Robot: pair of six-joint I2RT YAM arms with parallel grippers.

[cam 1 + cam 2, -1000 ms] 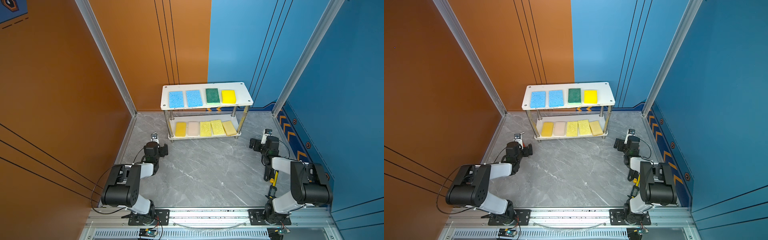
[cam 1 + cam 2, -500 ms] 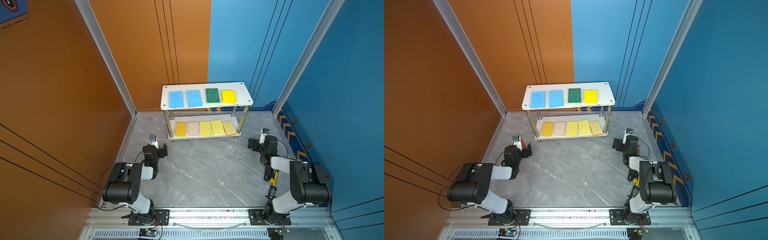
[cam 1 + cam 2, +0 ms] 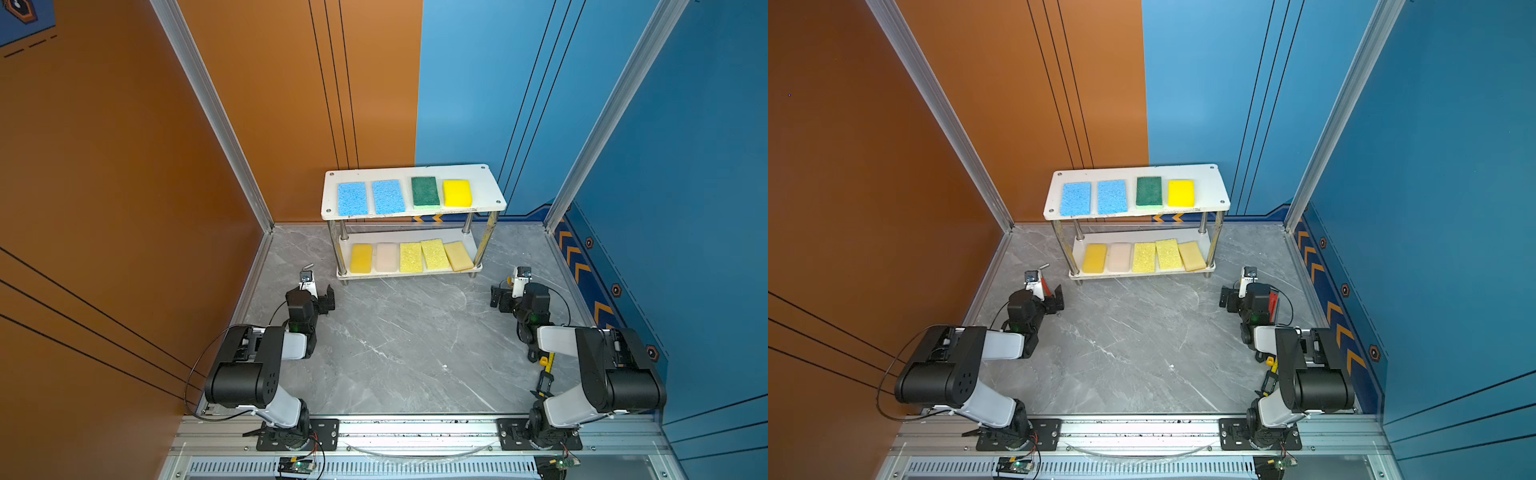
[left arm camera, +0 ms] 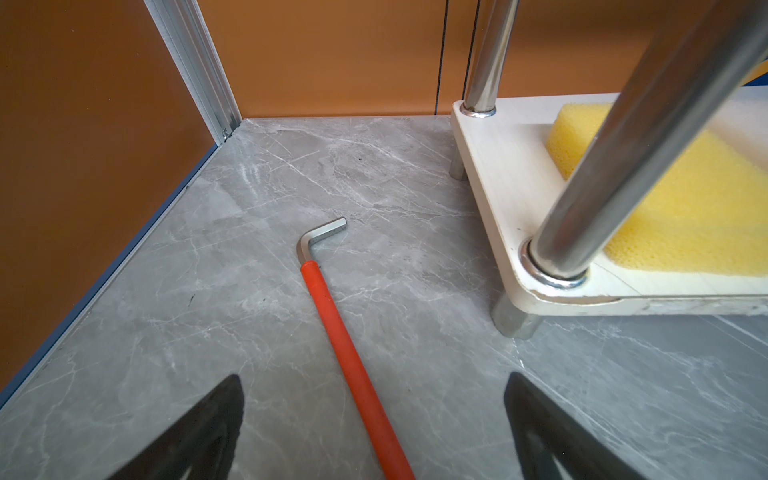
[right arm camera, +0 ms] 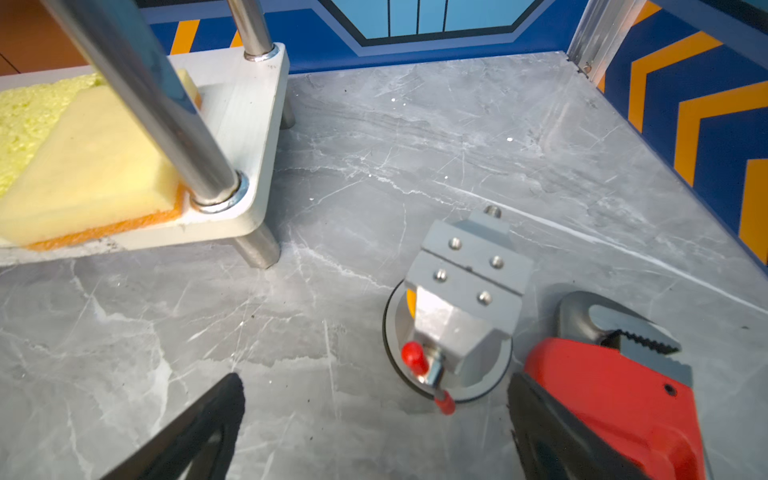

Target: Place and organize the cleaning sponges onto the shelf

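Counting nine cleaning sponges (image 3: 388, 196) on the shelf (image 3: 488, 195), four above and five below, we judge placement complete; two lower ones sit slightly askew. The left tool (image 3: 321, 293) and right tool (image 3: 505, 293) stand spread apart, empty, near the counter (image 3: 407, 340).

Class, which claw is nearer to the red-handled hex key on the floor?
Left. The left claw, open, straddles the hex key; the right claw sits across the floor, by the opposite end of the shelf.
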